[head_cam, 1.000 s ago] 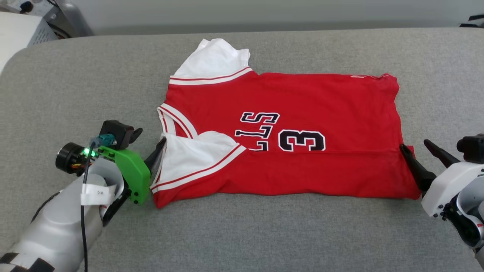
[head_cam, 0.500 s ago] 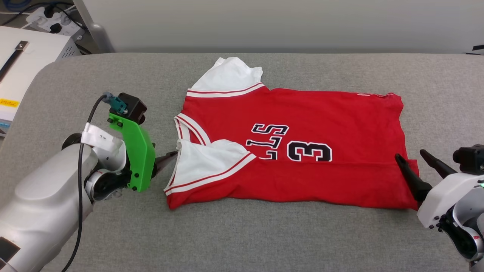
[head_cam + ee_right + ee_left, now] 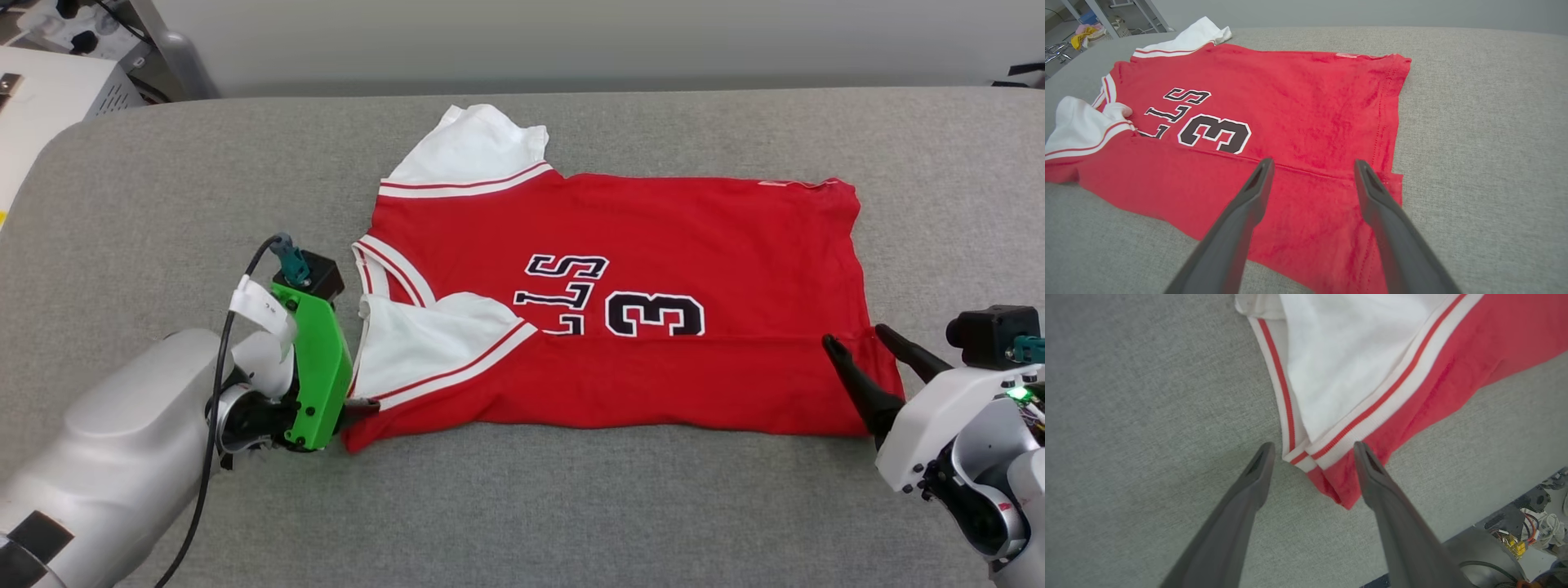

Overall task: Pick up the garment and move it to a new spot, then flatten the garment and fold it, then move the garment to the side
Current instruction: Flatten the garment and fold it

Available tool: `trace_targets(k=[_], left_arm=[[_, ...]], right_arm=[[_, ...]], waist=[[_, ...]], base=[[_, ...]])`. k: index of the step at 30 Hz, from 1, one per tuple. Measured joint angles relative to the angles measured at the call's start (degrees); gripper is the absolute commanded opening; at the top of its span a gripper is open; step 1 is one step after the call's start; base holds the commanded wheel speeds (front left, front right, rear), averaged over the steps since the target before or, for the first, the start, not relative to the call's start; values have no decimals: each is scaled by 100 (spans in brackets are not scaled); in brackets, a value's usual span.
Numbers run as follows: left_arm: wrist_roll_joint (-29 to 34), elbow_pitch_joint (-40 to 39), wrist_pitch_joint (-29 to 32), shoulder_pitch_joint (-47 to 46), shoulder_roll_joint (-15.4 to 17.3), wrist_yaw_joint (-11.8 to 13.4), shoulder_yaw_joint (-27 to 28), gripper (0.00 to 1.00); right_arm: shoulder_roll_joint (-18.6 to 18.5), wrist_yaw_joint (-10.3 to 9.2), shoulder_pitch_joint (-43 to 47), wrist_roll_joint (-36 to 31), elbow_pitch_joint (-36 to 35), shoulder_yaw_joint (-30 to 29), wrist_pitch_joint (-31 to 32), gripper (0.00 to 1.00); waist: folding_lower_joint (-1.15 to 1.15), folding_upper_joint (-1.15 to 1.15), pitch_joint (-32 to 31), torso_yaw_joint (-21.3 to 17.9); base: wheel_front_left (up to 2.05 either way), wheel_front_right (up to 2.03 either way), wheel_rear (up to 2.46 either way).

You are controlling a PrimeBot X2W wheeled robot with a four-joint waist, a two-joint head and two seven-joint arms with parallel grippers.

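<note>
The garment (image 3: 653, 245) is a red jersey with white sleeves, lying flat on the grey padded table (image 3: 571, 506), collar to the left. Its near edge is folded up over the black lettering. My left gripper (image 3: 361, 404) is at the garment's near-left corner, mostly hidden behind its green mount. In the left wrist view this gripper (image 3: 1312, 449) is open, with the striped sleeve trim and red corner (image 3: 1331, 477) between the fingers. My right gripper (image 3: 856, 336) is open over the near-right hem. In the right wrist view it (image 3: 1313, 164) hovers above red fabric (image 3: 1310, 102) beside the hem.
A white box (image 3: 41, 90) and cables stand off the table's back-left corner. The table's rounded left edge (image 3: 49, 163) is close to my left arm. Grey table surface stretches in front of the garment and to its right (image 3: 1486, 143).
The head camera shifted. My left gripper moved from the collar end of the folded sleeve down to the garment's near-left corner. My right gripper slid in over the hem. The garment stayed put.
</note>
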Motion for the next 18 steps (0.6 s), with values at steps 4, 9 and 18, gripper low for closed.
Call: trace_targets(k=[4,9,18], left_arm=[[2,255,-43,78,-135,0,-143,100],[162,500,-67,105,-185,-1,-297,100],[450,174,-691,310,-164,-15,-457,0]], right_arm=[[46,0,-37,-8,-13,63,14,100],[52,0,-92,-18,-1,113,29,100],[-208,0,-242,1,-46,65,87,100]], waist=[[0,0,86,-77],[0,0,195,-169],[0,0,41,-138]], base=[[0,0,0],[0,0,0],[0,0,0]])
